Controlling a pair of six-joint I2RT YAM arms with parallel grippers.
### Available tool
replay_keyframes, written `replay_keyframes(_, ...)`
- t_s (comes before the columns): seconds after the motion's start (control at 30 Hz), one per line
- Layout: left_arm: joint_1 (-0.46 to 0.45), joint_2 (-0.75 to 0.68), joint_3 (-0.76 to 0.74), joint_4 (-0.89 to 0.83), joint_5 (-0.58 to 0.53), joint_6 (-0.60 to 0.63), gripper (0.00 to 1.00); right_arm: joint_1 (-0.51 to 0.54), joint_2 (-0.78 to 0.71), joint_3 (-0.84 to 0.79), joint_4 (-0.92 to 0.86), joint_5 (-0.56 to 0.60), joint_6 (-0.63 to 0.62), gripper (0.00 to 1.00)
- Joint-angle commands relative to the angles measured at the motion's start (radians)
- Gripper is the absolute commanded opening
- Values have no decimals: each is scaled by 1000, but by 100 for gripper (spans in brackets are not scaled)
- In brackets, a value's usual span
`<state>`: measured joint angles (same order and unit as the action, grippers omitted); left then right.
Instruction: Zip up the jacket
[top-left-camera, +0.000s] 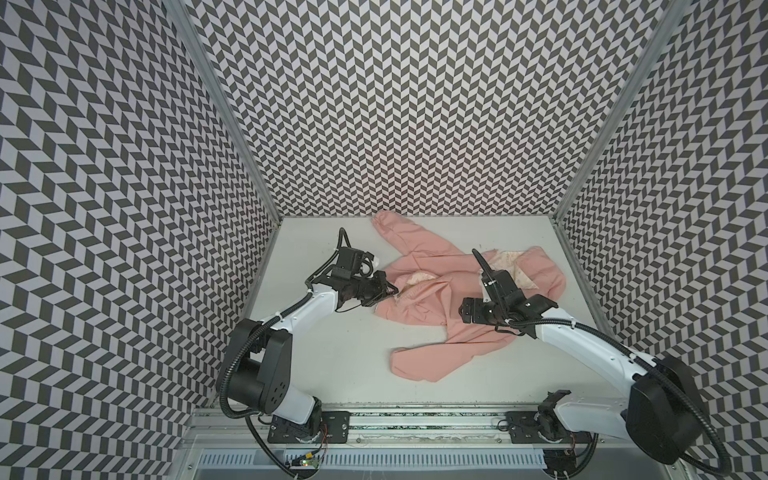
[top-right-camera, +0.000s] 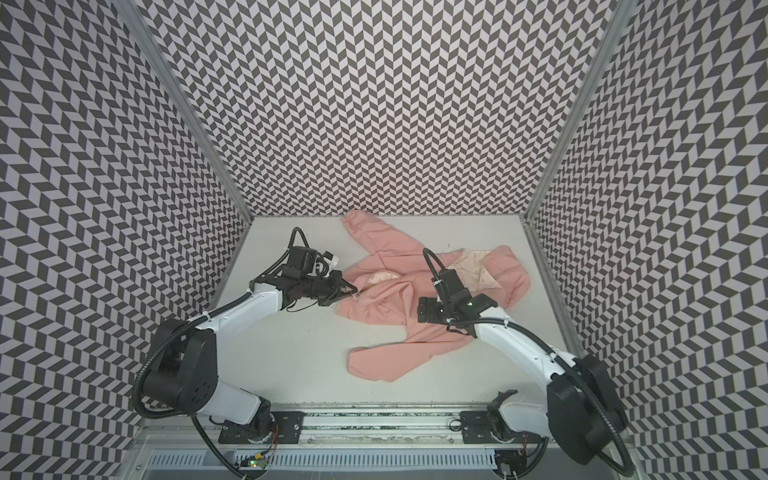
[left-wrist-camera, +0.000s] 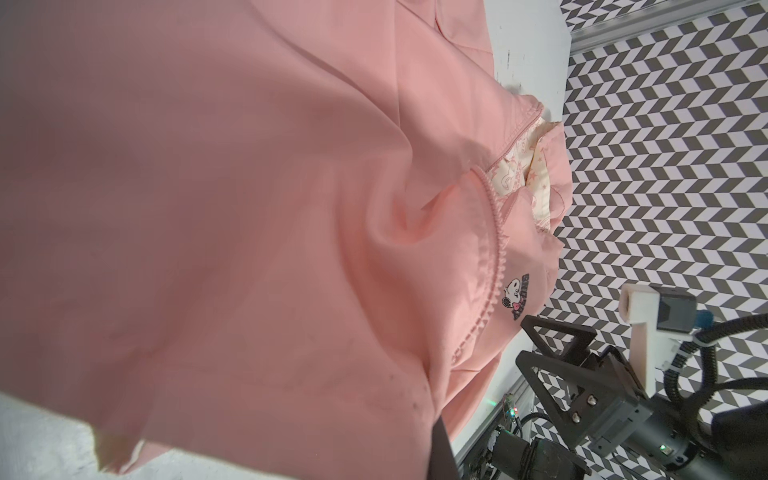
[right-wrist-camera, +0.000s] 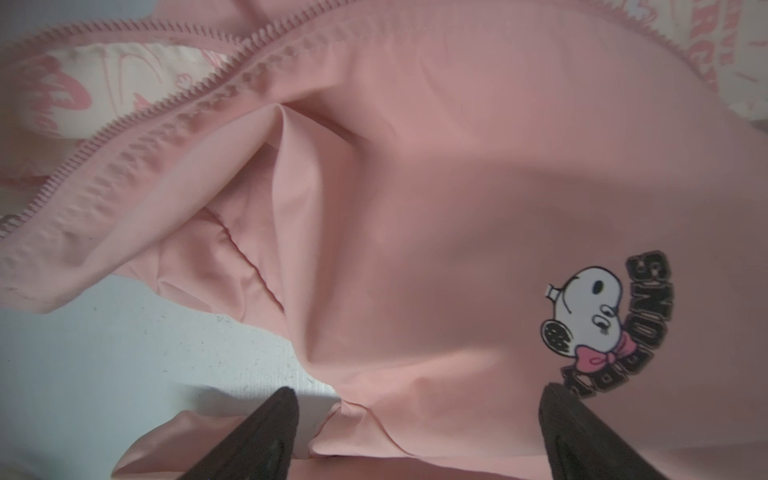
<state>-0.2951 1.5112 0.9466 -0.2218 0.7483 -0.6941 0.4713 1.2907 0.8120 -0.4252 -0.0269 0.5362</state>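
Observation:
The salmon-pink jacket (top-left-camera: 432, 299) (top-right-camera: 386, 299) lies crumpled and unzipped on the white table, one sleeve toward the back wall, one toward the front. Cream printed lining (right-wrist-camera: 83, 91) shows beside the open zipper teeth (right-wrist-camera: 166, 104). My left gripper (top-left-camera: 392, 291) (top-right-camera: 353, 290) is shut on the jacket's left front edge; pink cloth covers its jaws in the left wrist view, where only one dark finger (left-wrist-camera: 440, 453) shows. My right gripper (top-left-camera: 463, 316) (right-wrist-camera: 417, 399) hovers open just over the front panel, near the cartoon dog graphic (right-wrist-camera: 594, 316), holding nothing.
Chevron-patterned walls close in the table (top-left-camera: 332, 353) at the back and both sides. A metal rail (top-left-camera: 415, 415) with the arm bases runs along the front edge. The far sleeve's cuff (top-left-camera: 380, 220) touches the back wall.

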Motion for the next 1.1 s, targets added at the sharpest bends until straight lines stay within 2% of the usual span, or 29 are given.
replay_keyframes(0.0,3,2,-23,48,12,-1,4,-1,26,19,58,-69,-11,90)
replay_keyframes(0.3,-11,7,-96,140,7,-44,14,0,64,30,77,-98,-5,90)
replay_keyframes(0.47,-29,0,-134,164,-18,-50,30,1,58,26,82,-104,-7,90)
replay_keyframes(0.57,-45,1,-157,190,-33,-53,36,1,58,27,85,-110,-6,90)
replay_keyframes(0.87,-136,-25,-262,369,-116,-36,39,0,55,32,86,-127,-7,89)
replay_keyframes(1.07,-147,-35,-335,468,-183,-8,40,0,48,29,85,-131,-8,90)
